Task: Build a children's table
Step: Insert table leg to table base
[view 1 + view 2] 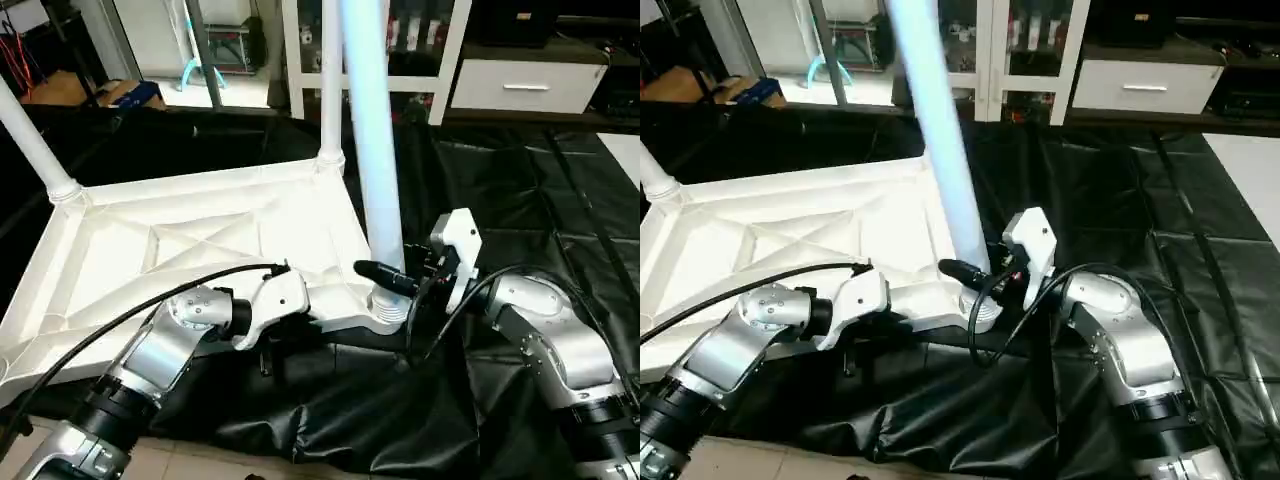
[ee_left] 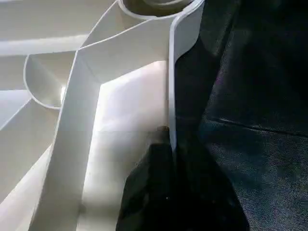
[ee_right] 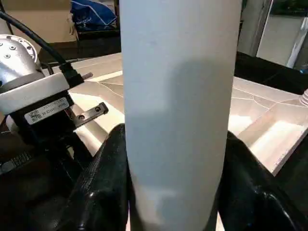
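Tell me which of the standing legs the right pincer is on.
The leg in the near right corner socket: the right pincer is clamped on it just above the socket. The far left leg and far right leg stand untouched.

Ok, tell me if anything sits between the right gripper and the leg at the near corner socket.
Nothing visible does. The right gripper is closed around the leg, a black finger on either side of the tube, just above the corner socket of the table top. The left gripper pinches the top's edge wall nearby.

Upturned white table top [image 1: 190, 240], legs [image 1: 370, 150] upright
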